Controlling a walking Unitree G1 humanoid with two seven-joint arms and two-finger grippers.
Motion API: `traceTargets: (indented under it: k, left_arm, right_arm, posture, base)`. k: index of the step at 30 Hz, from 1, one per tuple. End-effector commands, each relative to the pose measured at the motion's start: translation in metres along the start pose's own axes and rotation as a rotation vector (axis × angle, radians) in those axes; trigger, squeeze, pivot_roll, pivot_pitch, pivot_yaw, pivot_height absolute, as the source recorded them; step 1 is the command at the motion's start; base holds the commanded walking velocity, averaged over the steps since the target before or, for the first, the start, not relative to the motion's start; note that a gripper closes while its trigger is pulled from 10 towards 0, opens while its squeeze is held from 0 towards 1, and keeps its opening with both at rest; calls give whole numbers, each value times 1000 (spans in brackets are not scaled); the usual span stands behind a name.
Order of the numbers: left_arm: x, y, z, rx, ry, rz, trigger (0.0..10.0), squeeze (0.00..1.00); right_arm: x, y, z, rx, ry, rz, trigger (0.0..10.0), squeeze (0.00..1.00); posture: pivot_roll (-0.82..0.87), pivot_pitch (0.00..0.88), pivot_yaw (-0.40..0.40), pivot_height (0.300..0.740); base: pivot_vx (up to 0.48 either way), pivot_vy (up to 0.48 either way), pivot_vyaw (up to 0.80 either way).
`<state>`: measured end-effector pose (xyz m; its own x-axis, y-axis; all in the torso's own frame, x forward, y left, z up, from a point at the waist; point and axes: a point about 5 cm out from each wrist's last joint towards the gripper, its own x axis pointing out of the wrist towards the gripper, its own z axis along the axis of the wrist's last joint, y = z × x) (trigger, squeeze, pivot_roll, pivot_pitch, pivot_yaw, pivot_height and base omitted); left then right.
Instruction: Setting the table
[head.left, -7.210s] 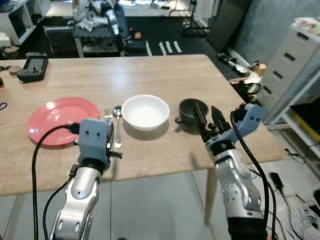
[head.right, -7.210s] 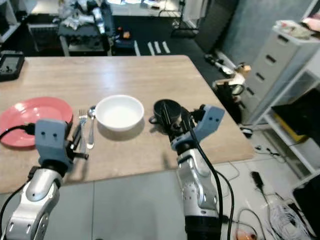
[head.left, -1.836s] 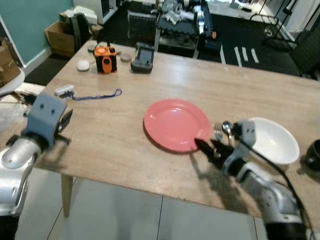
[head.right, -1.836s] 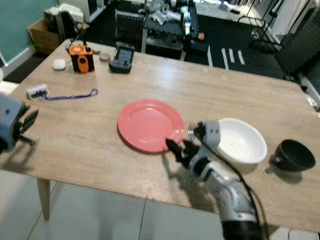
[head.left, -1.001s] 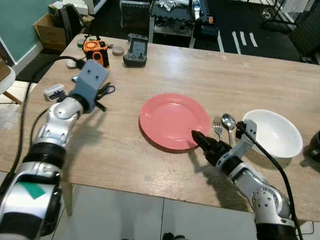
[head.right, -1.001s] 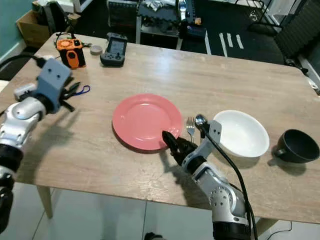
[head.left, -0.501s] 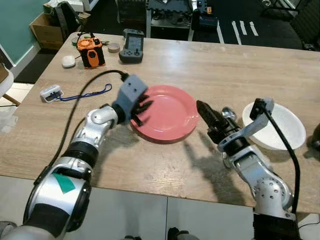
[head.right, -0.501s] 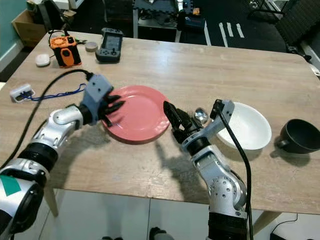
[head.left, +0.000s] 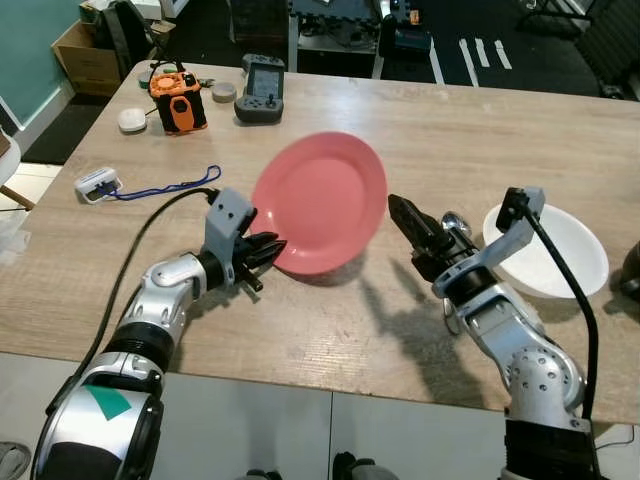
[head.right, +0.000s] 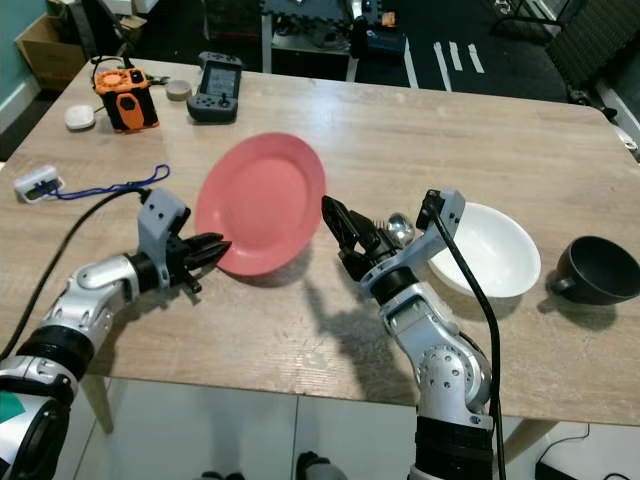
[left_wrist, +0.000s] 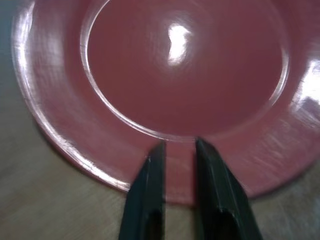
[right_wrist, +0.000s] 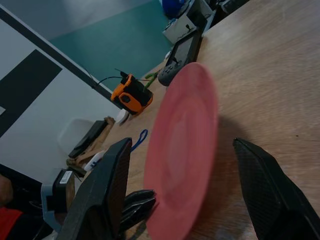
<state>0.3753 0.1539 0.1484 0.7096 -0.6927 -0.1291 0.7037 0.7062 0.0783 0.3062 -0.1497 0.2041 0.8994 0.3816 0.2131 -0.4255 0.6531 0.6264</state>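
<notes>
Plate (head.left: 322, 198) tilted, rim pinched by left hand (head.left: 268, 252).

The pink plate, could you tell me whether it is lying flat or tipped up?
Tipped up: the pink plate stands on its near rim, pinched by the left gripper, its far edge raised off the table.

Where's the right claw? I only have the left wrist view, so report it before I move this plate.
Observer: The right claw hovers wide open, just right of the red plate.
Operator: Give me the plate's attitude.
Observer: Tilted steeply, with its upper edge raised off the table and its lower edge by the left claw.
Operator: Report what's behind the right claw.
Observer: A spoon, then a white bowl.
</notes>
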Motion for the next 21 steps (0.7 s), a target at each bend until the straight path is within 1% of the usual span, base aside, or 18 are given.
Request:
traceTargets:
  k: [1, 5, 8, 11, 12, 13, 14, 15, 16, 17, 18, 20, 21]
  left_arm:
    - [-8, -1, -23, -69, 80, 5, 10000, 0]
    - [-13, -1, -31, -85, 88, 30, 10000, 0]
    - [-15, -3, -35, -103, 89, 20, 10000, 0]
    - [-16, -5, -37, -115, 89, 15, 10000, 0]
    - [-16, -5, -37, -115, 89, 15, 10000, 0]
    - [-16, -5, -38, -117, 89, 14, 10000, 0]
    - [-17, -5, -39, -120, 90, 14, 10000, 0]
    - [-17, -5, -39, -120, 90, 14, 10000, 0]
    - [-18, -5, -40, -125, 88, 17, 10000, 0]
    - [-18, -5, -40, -125, 88, 17, 10000, 0]
    - [-18, -5, -40, -128, 86, 19, 10000, 0]
    - [-19, -3, -39, -129, 84, 24, 10000, 0]
    - [-19, -3, -39, -129, 84, 24, 10000, 0]
  right_arm:
    - [-4, -2, -1, -1, 10, -14, 10000, 0]
    - [-4, -6, -3, -6, 18, -42, 10000, 0]
    - [3, -5, -9, 7, 53, -54, 10000, 0]
    - [12, -4, -24, 23, 128, -73, 10000, 0]
    - [12, -4, -24, 23, 128, -73, 10000, 0]
    - [14, -4, -28, 29, 139, -71, 10000, 0]
    - [17, -3, -38, 23, 179, -79, 10000, 0]
    - [17, -3, -38, 23, 179, -79, 10000, 0]
    - [22, -2, -56, 20, 252, -96, 10000, 0]
    - [22, -2, -56, 20, 252, -96, 10000, 0]
    - [24, -2, -62, 15, 273, -104, 10000, 0]
    - [27, 0, -73, 35, 297, -114, 10000, 0]
    - [27, 0, -73, 35, 297, -114, 10000, 0]
  posture:
    - [-132, 172, 36, 740]
    - [-127, 174, 36, 740]
    - [-125, 172, 32, 740]
    - [-124, 172, 30, 740]
    - [-124, 172, 30, 740]
    - [-120, 172, 28, 740]
    - [-116, 172, 27, 740]
    - [-116, 172, 27, 740]
    - [-111, 174, 24, 740]
    - [-111, 174, 24, 740]
    - [-111, 174, 24, 740]
    - [-103, 176, 21, 740]
    - [-103, 176, 21, 740]
  base:
    - [0, 0, 0]
    - [0, 0, 0]
    - [0, 0, 0]
    - [0, 0, 0]
    - [0, 0, 0]
    - [0, 0, 0]
    - [0, 0, 0]
    - [0, 0, 0]
    - [0, 0, 0]
    - [0, 0, 0]
    - [0, 0, 0]
    - [0, 0, 0]
    - [0, 0, 0]
